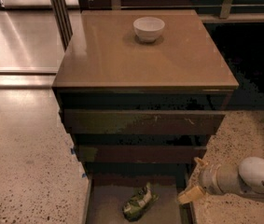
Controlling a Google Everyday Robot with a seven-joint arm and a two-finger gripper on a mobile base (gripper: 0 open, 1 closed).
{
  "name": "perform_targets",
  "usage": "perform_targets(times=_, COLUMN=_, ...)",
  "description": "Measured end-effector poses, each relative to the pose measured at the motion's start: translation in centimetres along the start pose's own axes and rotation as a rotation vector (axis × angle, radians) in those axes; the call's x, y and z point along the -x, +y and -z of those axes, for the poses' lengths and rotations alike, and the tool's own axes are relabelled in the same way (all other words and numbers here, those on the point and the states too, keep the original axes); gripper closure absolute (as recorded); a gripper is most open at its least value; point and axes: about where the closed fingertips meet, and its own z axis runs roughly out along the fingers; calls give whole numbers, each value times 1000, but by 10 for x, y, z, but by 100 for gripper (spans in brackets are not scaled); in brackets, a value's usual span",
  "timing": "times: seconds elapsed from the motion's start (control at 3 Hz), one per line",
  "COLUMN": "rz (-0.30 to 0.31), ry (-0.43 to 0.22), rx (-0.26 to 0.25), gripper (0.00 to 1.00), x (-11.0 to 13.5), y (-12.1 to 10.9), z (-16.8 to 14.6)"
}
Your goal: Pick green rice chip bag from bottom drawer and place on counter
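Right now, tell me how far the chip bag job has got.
Done: the bottom drawer stands open. In hand: the gripper hangs open at the drawer's right edge, beside the green rice chip bag, not touching it. Left: grasp the bag, lift it out and set it on the counter, where a white bowl sits.
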Motion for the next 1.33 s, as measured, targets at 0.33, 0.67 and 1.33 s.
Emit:
perform_targets(times=0.33, rz=-64, ry=-21, rx=58, gripper=0, x=-28, y=9, z=-38)
perform_targets(times=0.67, rz=-65, ry=-21, rx=61, gripper=0, x=-29, y=10, z=-39)
perform_targets(times=1.33, rz=-215, ry=-100, rx=42, gripper=0, x=-88, y=-11, z=-94)
